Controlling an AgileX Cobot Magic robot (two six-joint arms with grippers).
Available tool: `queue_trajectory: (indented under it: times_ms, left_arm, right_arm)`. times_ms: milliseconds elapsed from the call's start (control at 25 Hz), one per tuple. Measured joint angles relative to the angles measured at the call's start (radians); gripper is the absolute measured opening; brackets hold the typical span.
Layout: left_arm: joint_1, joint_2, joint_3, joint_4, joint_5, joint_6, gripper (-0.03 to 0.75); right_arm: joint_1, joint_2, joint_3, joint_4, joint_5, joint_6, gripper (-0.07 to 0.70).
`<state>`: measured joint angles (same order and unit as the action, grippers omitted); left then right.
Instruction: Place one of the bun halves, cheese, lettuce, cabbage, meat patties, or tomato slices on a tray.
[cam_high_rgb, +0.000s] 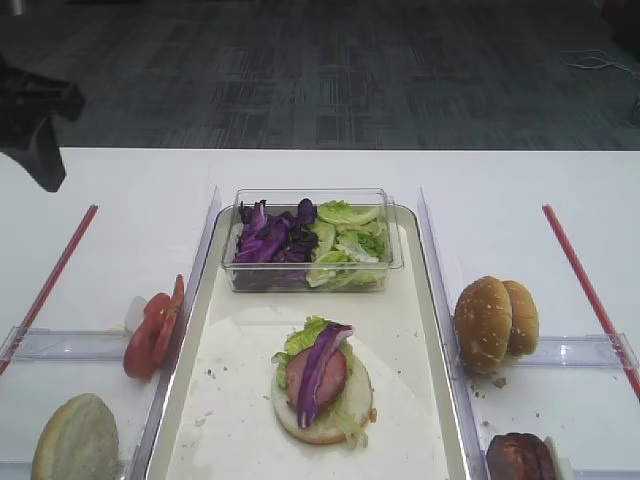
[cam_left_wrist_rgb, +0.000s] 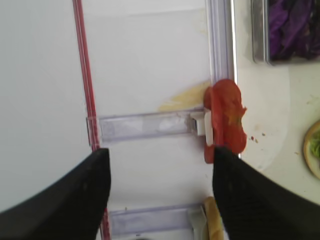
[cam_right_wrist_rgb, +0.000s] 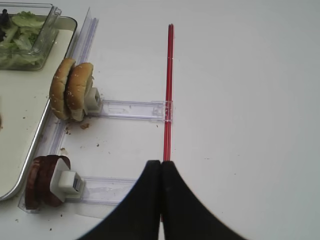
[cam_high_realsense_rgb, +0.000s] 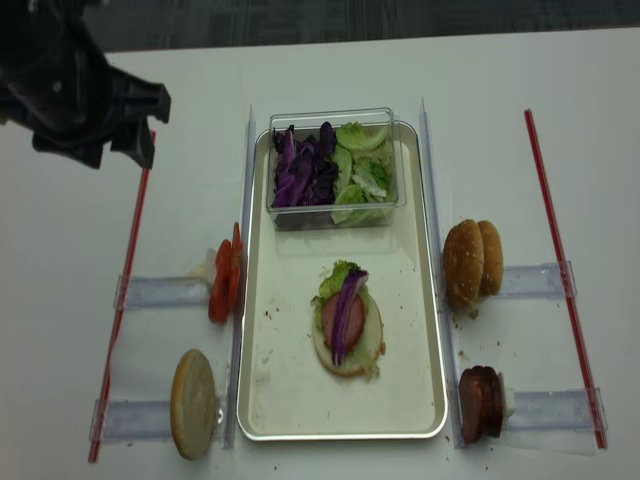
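On the white counter (cam_high_realsense_rgb: 320, 75) the long cream tray (cam_high_realsense_rgb: 290, 385) lay down the middle. Near the tray's center sat a pale bun bottom (cam_high_realsense_rgb: 350, 350) stacked with green lettuce (cam_high_realsense_rgb: 337, 274), a reddish round slice (cam_high_realsense_rgb: 340, 320) and, on top, a purple cabbage (cam_high_realsense_rgb: 347, 312) strip lying lengthwise across the stack. At the far end of the tray stood a clear plastic box (cam_high_realsense_rgb: 332, 168) with purple shreds on its left and green leaves on its right.

Left of the tray, the tomato slices (cam_high_realsense_rgb: 224, 283) stood on edge against a clear rail, and nearer, a pale bun half (cam_high_realsense_rgb: 193, 402) leaned on edge. Right of the tray, two sesame bun tops (cam_high_realsense_rgb: 472, 262) stood side by side, and nearer, the meat patties (cam_high_realsense_rgb: 479, 403) stood on edge by a small white block. A red strip (cam_high_realsense_rgb: 558, 262) ran along the right side of the counter, another along the left.

The left claw (cam_left_wrist_rgb: 160, 190) hung over the left rails, its dark fingers (cam_left_wrist_rgb: 75, 195) partly open with nothing between them; the tomato slices showed just beyond its right finger. The right claw (cam_right_wrist_rgb: 161, 175) hovered over the counter right of the tray, fingers pressed together and empty, its tip short of the near part of the red strip.
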<state>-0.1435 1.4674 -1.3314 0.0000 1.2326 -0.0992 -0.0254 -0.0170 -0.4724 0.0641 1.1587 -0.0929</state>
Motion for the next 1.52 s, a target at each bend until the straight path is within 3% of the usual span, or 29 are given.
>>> queue_trajectory:
  times_ms: [600, 1520]
  left_arm:
    - [0.000, -0.575, 0.433, 0.000, 0.012, -0.003, 0.421]
    - [0.002, -1.337, 0.730, 0.000, 0.035, 0.024, 0.421]
  right_arm:
    - [0.000, 0.000, 0.000, 0.000, 0.000, 0.000, 0.024]
    - [0.000, 0.000, 0.000, 0.000, 0.000, -0.004, 0.024]
